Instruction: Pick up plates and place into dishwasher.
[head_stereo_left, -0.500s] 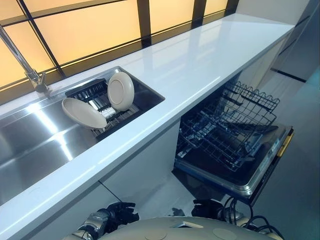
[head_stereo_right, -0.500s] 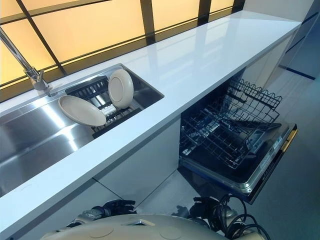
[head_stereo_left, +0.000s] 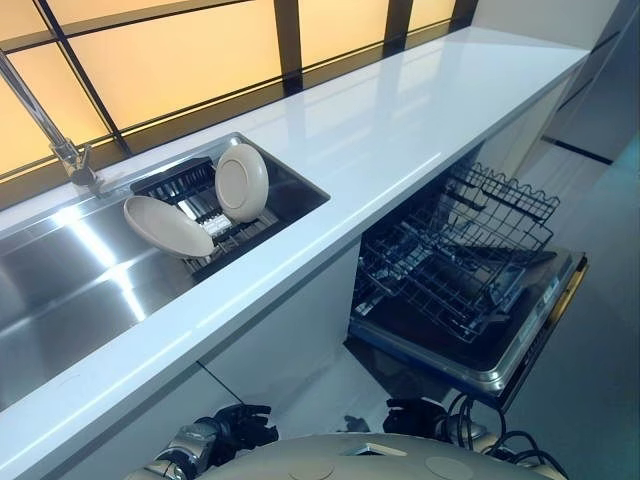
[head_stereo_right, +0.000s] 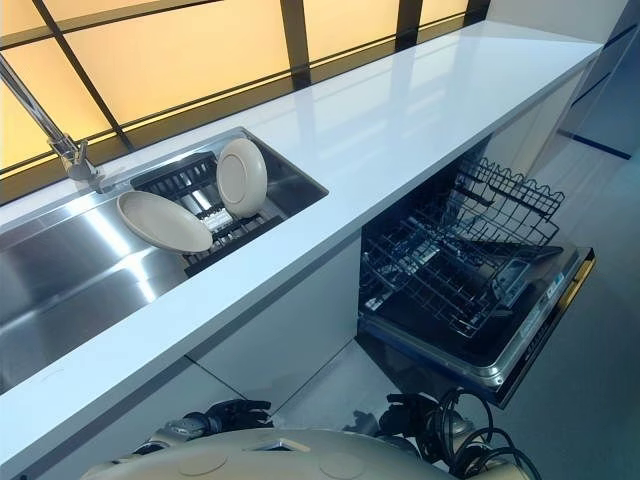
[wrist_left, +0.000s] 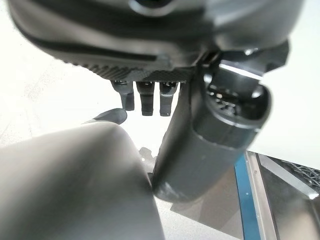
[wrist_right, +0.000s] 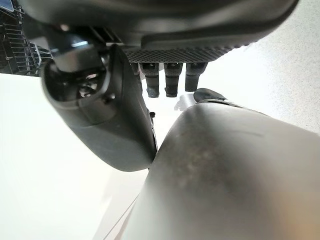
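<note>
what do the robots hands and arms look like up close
Both hands are dark grey to black. The left hand has a broad palm with a dotted, textured strip along its edge, a row of short dark fingers and a thick, rounded matte-grey thumb. The right hand looks the same, mirrored. In the eye views the wrist by the left hand is silver-grey metal.

The left hand (wrist_left: 150, 45) is dark grey to black, with a finely dimpled patch along its palm, blocky fingers (wrist_left: 146, 100) in a row and a thick, smooth, cylindrical thumb (wrist_left: 200, 150) with a round recessed cap. The right hand (wrist_right: 190, 30) is built alike: dotted patch, blocky fingers (wrist_right: 170, 82), fat dark thumb (wrist_right: 110, 130). The left arm's wrist (head_stereo_left: 190, 440) is silver-grey metal.
</note>
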